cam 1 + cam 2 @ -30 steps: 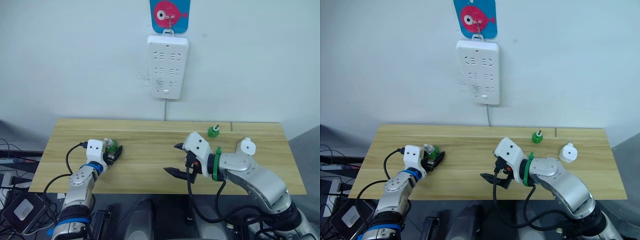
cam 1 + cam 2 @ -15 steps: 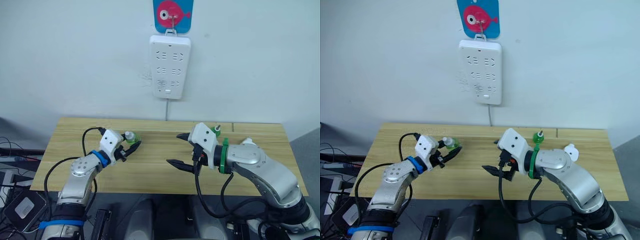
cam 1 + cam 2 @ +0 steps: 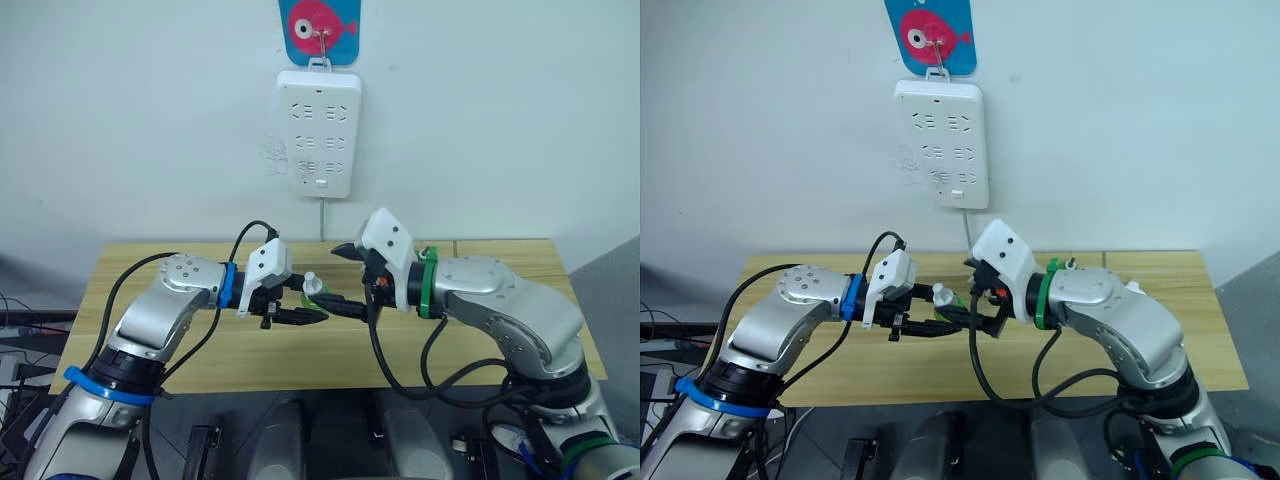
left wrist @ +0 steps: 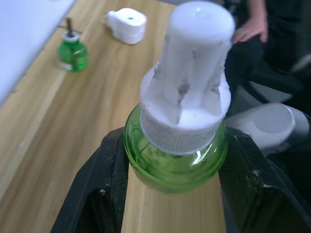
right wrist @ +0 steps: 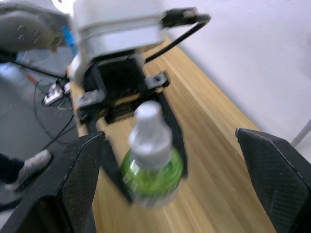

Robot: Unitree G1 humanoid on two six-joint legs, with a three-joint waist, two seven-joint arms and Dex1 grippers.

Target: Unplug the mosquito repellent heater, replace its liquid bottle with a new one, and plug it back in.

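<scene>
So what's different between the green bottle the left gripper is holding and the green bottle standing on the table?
The held bottle wears a white cap; the bottle on the table has none, only a thin dark wick sticking up. The held bottle is clamped in the left gripper, raised above the wooden table, with the right gripper open close to it; the other stands free near the white heater. Both are small, round and green.

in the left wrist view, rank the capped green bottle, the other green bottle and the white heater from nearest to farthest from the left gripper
1. Capped green bottle: clamped between the left gripper's fingers.
2. White heater: lying on the wooden table, far off.
3. Other green bottle: standing near the heater by the wall; too close to rank against it.
</scene>
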